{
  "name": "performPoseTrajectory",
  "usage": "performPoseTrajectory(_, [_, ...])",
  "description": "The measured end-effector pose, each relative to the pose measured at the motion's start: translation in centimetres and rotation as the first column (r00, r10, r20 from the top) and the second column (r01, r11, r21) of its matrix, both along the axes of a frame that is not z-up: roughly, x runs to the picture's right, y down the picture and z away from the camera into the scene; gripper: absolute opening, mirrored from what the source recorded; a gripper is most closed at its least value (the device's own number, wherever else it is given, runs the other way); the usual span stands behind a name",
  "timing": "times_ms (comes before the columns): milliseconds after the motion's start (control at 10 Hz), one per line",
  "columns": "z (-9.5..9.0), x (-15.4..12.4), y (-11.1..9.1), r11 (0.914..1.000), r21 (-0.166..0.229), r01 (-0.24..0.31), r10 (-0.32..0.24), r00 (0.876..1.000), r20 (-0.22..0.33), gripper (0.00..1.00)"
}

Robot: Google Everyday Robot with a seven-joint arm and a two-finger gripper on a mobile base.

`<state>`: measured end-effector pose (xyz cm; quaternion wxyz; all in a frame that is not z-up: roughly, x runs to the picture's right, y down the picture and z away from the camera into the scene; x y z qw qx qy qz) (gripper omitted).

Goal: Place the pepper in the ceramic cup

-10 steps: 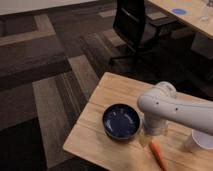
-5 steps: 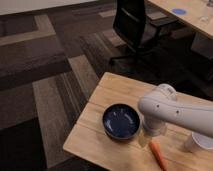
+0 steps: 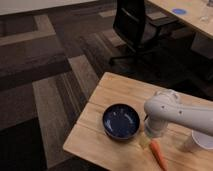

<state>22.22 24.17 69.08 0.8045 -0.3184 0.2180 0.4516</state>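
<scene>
The orange-red pepper (image 3: 158, 154) lies on the wooden table (image 3: 115, 90) near its front edge, pointing away from me at a slant. The white ceramic cup (image 3: 201, 141) stands upright to the right of the pepper, partly cut off by the frame edge. My gripper (image 3: 149, 136) hangs below the white arm (image 3: 175, 112), which reaches in from the right. The gripper sits just above and to the left of the pepper's near end, between it and the bowl. It holds nothing that I can see.
A wide dark blue bowl (image 3: 121, 121) stands on the table left of the gripper. A black office chair (image 3: 137, 27) stands on the carpet behind the table. Another table (image 3: 192, 15) is at the top right.
The arm has moved slightly down and to the right, bringing the gripper closer to the pepper. The pepper, cup and bowl have not moved.
</scene>
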Motion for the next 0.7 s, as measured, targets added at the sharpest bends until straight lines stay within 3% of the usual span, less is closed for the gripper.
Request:
performPoseTrajectory(400, [1.5, 0.5, 0.8, 0.9998, -0.018, -0.006, 0.006, 1.0, -0.009, 0.63])
performPoseTrajectory(600, [1.8, 0.9, 1.2, 0.9992, -0.039, -0.014, 0.013, 1.0, -0.027, 0.34])
performPoseTrajectory(700, [1.9, 1.4, 1.4, 0.9983, -0.056, -0.017, 0.015, 0.999, -0.045, 0.13])
